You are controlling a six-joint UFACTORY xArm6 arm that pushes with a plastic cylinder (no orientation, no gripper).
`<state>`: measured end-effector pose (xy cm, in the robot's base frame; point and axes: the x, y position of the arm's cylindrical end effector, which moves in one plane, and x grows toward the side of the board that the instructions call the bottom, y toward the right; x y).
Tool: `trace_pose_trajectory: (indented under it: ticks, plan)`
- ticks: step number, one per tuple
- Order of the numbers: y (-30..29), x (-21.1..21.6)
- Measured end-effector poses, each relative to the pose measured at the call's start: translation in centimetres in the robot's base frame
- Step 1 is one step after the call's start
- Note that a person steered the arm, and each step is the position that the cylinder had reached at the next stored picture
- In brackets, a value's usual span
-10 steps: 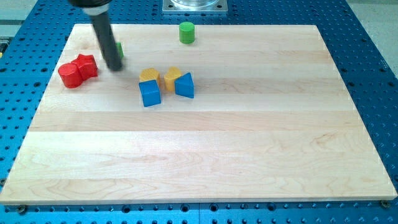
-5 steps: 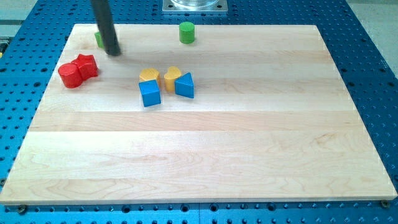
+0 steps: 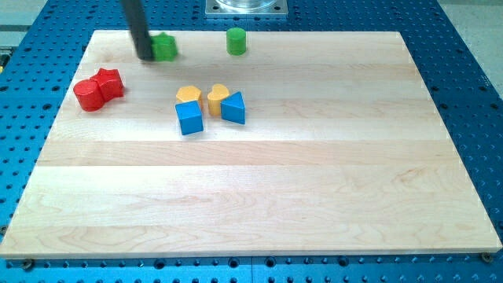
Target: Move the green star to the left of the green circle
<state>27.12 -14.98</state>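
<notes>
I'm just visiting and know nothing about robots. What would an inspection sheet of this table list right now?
Surface: pale wooden board on a blue perforated table.
Job's things: green star block near the view's top left; green cylinder block to its right, apart.
Clutter: two red blocks touching at left; two yellow blocks and two blue blocks clustered mid-board.
Grippers: none; my tip sits against the star's left side.
Cables: nothing seen.
Surroundings: grey metal base at the view's top.

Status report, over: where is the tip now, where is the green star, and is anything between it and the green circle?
My tip at green star's left side, touching or nearly. Star sits left of green circle, apart. Nothing between them.
</notes>
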Motion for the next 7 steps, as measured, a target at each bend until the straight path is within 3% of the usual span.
trace_pose_trajectory:
  ticks: [1, 4, 5, 6, 7]
  plan:
    - [5.0, 1.2]
    - [0.7, 0.9]
    - [4.7, -1.8]
    - [5.5, -1.9]
    - [4.8, 3.0]
